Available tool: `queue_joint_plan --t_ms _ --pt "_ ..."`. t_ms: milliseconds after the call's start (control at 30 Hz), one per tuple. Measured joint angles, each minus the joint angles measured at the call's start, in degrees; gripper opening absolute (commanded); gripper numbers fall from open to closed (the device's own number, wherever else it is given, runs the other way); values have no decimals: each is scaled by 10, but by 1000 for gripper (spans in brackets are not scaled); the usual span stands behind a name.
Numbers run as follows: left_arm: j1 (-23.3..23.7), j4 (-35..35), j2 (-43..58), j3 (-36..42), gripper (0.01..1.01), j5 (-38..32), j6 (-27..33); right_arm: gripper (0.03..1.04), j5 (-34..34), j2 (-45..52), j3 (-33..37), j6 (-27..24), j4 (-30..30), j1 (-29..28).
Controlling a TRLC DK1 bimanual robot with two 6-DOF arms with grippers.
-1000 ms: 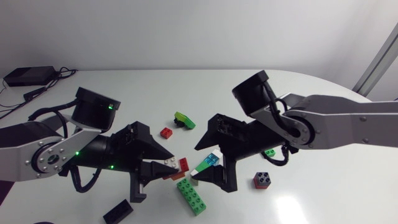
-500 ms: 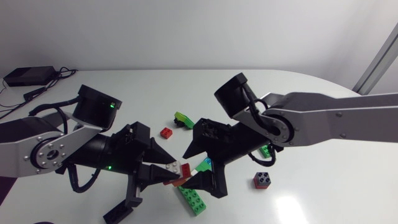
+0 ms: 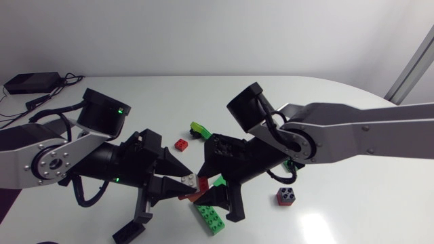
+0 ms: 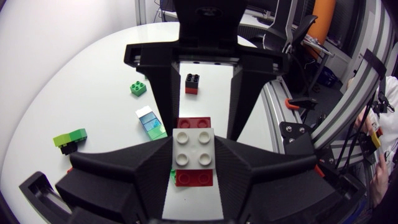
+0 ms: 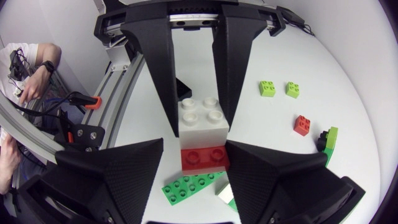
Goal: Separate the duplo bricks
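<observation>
Evidently the pair was not yet parted: the white brick (image 5: 202, 115) was clamped in the left claw (image 4: 194, 143), the attached red brick (image 5: 204, 158) merely flanked by the spread right claw (image 5: 194, 144).

Here's my left arm (image 3: 41, 163): silver-grey links, black joints, a green light (image 3: 120, 108) glowing, black cables (image 3: 54, 117) looping along it. Right arm (image 3: 359, 135), same silver-grey with a round black hub. Both end in matte black wedge fingers (image 3: 166, 165).
</observation>
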Motion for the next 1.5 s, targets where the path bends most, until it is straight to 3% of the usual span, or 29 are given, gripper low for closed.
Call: queue_joint_plan --t_ms 67,333,767,900,1100,1500 --pt "0 -3 0 0 284 4 0 357 0 0 0 0 0 -1" --pt "0 -20 -3 2 284 11 18 267 -7 0 -4 -9 1 -3" --pt "36 -80 -3 75 284 62 16 254 3 -9 -59 -22 15 13" --pt "70 -82 -1 75 282 52 36 254 7 -27 -60 -22 16 5" --pt "108 16 51 33 282 -45 89 256 7 -69 -60 -21 16 -28" --pt "102 200 199 -50 284 -159 112 257 11 -102 -60 -2 19 -46"
